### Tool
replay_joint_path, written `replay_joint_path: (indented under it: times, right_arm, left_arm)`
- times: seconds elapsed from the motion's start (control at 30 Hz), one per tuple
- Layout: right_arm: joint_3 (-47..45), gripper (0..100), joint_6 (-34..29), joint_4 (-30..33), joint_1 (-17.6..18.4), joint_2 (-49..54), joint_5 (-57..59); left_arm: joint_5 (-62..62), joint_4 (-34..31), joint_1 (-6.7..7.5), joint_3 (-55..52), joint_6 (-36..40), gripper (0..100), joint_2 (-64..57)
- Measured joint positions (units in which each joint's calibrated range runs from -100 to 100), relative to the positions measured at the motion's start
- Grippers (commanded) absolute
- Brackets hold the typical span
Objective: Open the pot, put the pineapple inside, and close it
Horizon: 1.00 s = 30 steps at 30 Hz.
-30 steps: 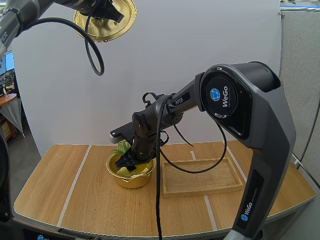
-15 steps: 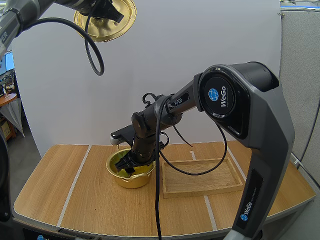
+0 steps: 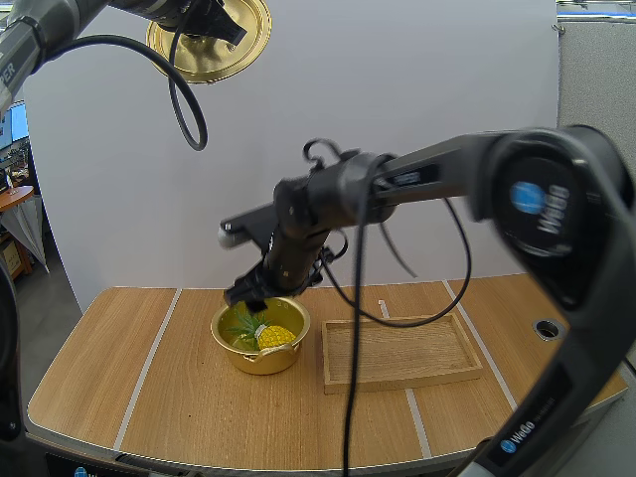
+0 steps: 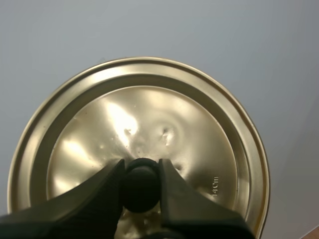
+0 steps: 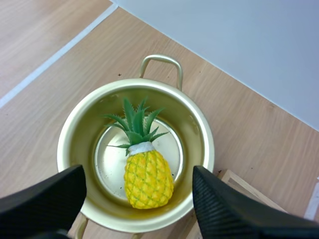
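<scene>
The yellow plastic pineapple with a green leafy crown (image 5: 148, 177) lies on its side on the floor of the round golden metal pot (image 5: 197, 124), directly below the right gripper (image 5: 135, 172). That gripper's black fingers stand wide apart with nothing between them, one over each side of the rim. The fruit touches neither finger.

There is one pineapple, one pot (two loop handles), one round golden lid (image 4: 149, 114), one shallow rectangular wooden tray (image 3: 397, 350) and two grippers.

The right wrist view looks straight down into the pot, with the crown pointing toward the far handle. The high view gives the layout: the pot stands on the light wooden table (image 3: 179, 397) just beside the tray, and the lid is held well above them. In the left wrist view the left gripper (image 4: 141, 164) pinches the lid's black knob (image 4: 141, 181) between its tips.
</scene>
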<state>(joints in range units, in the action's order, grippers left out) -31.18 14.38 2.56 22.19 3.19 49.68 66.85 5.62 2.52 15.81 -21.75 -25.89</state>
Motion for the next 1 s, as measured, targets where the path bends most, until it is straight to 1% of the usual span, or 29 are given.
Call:
replay_joint_path:
  times: [0.13, 0.17, 0.2, 0.23, 0.27, 0.3, 0.37, 0.43, 0.57, 0.6, 0.7, 0.73, 0.83, 1.0]
  right_arm:
    - [0.0, 100, 0.0, 0.0, 0.0, 1.1, 0.5]
    - [0.0, 100, 0.0, 0.0, 0.0, 3.7, 1.2]
    - [0.1, 100, 0.0, 0.0, 0.0, 3.7, 1.2]
    - [0.1, 100, 0.0, -0.1, 0.0, 13.8, 5.5]
    - [0.1, 100, 0.0, -0.1, 0.0, 15.4, 7.9]
    - [0.1, 100, 0.0, -0.5, 0.0, 25.4, 13.1]
    - [0.1, 100, 0.0, -0.5, 0.1, 33.1, 18.9]
    - [0.1, 100, 0.0, -0.5, 0.1, 38.5, 24.6]
    - [0.1, 100, 0.0, -0.5, 0.1, 45.3, 32.7]
    - [0.1, 100, 0.0, -0.5, 0.1, 49.7, 37.6]
    - [0.1, 100, 0.0, -0.6, 0.1, 55.6, 42.5]
    - [0.1, 100, 0.0, -0.6, 0.1, 58.6, 45.8]
    - [0.1, 100, 0.0, -0.8, 0.1, 63.2, 49.1]
    - [0.1, 100, 0.0, -2.6, 0.1, 68.3, 49.8]
  left_arm:
    - [0.0, 0.0, 0.00, 0.0, 0.0, 0, 0.0]
    - [0.0, 0.0, 0.00, 0.0, 0.0, 0, 0.0]
    - [0.0, 0.0, 0.00, 0.0, 0.0, 0, 0.0]
    - [0.0, 0.0, 0.00, 0.0, 0.0, 0, 0.0]
    - [0.0, 0.0, 0.00, 0.0, 0.0, 0, 0.0]
    - [0.0, 0.0, 0.00, 0.0, 0.0, 0, 0.0]
    - [0.0, 0.0, 0.00, 0.0, 0.0, 0, 0.0]
    - [0.0, 0.0, 0.00, 0.0, 0.0, 0, 0.0]
    - [0.0, 0.0, 0.00, 0.0, 0.0, 0, 0.0]
    - [0.0, 0.0, 0.00, 0.0, 0.0, 0, 0.0]
    - [0.0, 0.0, 0.00, 0.0, 0.0, 0, 0.0]
    - [0.0, 0.0, 0.00, 0.0, 0.0, 0, 0.0]
    - [-0.1, 0.0, 0.00, 0.0, 0.0, 0, 0.0]
    - [-1.0, 0.0, 0.00, 0.0, 0.0, 0, 0.0]
